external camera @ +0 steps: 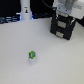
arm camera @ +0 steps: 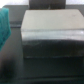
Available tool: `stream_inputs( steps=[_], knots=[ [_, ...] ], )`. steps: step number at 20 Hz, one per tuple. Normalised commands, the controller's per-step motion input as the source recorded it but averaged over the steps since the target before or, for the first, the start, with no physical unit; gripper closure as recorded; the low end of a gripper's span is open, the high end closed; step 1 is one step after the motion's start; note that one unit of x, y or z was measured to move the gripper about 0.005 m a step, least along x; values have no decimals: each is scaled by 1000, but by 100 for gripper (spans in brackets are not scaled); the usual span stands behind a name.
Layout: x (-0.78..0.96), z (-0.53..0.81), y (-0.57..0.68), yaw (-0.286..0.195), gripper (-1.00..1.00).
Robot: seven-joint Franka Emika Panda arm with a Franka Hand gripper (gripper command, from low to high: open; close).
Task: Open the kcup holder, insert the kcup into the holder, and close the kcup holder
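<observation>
white robot arm base: upper left of the exterior frame, at the back of the counter (external camera: 15, 55). Not part of the job.

kcup (external camera: 32, 55): tiny bright green pod, a bit left of centre and low in the exterior frame, alone on the pale counter, well apart from everything. Too blurry to say if it's upright or tipped. My guess: super light, thin plastic, squashes if pinched hard, and the rounded wall could squirt out, so take it gently across the sides.

kcup holder (external camera: 62, 27): black boxy unit, upper right. The wrist view shows a grey slab with a dark face under it, probably this box close up (arm camera: 49, 31). Looks stiff, probably heavy enough to stay put.

pincer (external camera: 64, 19): right over the holder, upper right. Honestly can't tell if it's wide or narrow, too fuzzy.
</observation>
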Motion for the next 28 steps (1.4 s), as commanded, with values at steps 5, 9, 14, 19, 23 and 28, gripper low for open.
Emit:
stream_inputs(
  steps=[5,9,14,19,23,28],
  knots=[
    [-342,-237,39,-7,100],
    [-311,-75,67,-16,100],
    [1,-12,-5,-4,100],
    [285,35,-19,-24,100],
    [681,201,-90,-50,100],
    [720,229,-147,-58,100]
  ],
)
